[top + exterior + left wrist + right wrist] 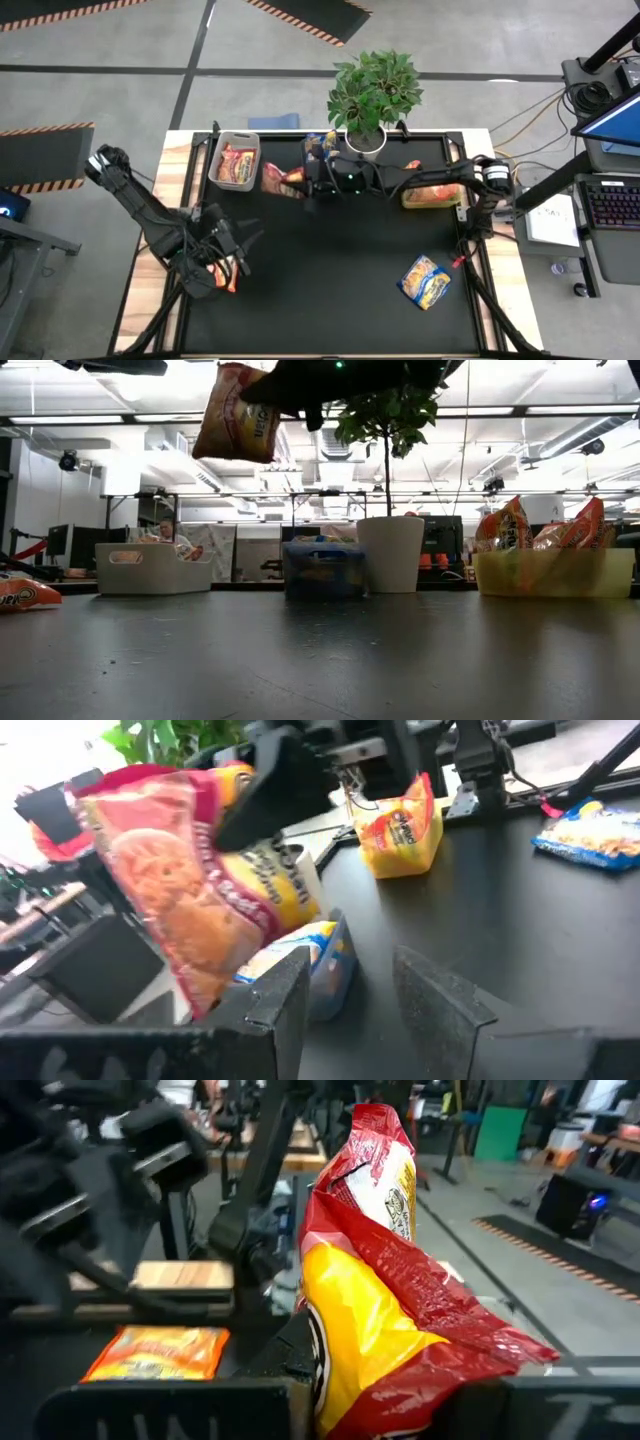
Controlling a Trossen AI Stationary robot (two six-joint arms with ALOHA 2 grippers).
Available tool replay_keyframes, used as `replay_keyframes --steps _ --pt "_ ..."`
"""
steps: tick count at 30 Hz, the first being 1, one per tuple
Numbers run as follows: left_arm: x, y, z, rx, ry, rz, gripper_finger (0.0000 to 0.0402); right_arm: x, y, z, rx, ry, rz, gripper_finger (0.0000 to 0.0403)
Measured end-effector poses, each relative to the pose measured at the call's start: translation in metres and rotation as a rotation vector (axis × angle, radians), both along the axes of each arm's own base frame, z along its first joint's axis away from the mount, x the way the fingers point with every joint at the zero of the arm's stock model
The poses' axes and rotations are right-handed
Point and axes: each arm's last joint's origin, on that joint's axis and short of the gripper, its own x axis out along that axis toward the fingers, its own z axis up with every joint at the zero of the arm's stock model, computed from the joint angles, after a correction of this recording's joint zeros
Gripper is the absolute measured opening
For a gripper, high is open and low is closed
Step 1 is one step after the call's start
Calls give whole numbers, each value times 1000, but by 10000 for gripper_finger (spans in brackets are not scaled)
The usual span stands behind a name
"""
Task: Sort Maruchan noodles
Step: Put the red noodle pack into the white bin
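Observation:
My right gripper (303, 186) reaches level across the far side of the table, shut on a red-and-yellow Maruchan noodle packet (280, 180), which hangs high in the low view (238, 415). My left gripper (232, 262) stands open at the table's left side with nothing between its fingers (285, 1005). An orange packet (226, 272) lies flat on the table right beside it. Another blue-and-yellow packet (425, 280) lies flat near the front right. My right gripper pinches the red-and-yellow packet between its two fingers by one end (375, 1380), coming level from the table's right. The rest of the packet (375, 1200) sticks out beyond the fingers, crumpled. It is lifted clear of the table, well above the bins.
A grey bin (235, 160) with red-orange packets stands at the far left, and a blue bin (322, 570) stands beside the potted plant (370, 100) at the far middle. A yellow-green bin (430, 195) with packets sits at the far right. The middle of the black table (330, 270) is bare.

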Motion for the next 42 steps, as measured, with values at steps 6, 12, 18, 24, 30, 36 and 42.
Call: replay_keyframes --steps 6,12,18,24,30,36,42 --pt "-3 4 4 103 33 12 128 26 -5 -2 -24 -10 -4 43" --pt "-11 9 8 110 40 7 128 55 -19 -10 -49 -22 -54 43" --pt "-17 15 14 139 41 18 128 80 -44 -25 -29 -25 -104 43" --pt "-30 27 28 160 -55 102 128 106 -66 -46 0 -35 -138 43" --pt "-41 37 38 135 -127 151 128 136 -80 -65 -4 -74 -152 43" --pt "-44 41 39 127 -127 145 128 158 -89 -79 -14 -126 -159 43" --pt "-43 40 37 144 -112 143 128 168 -92 -105 -40 -137 -159 44"
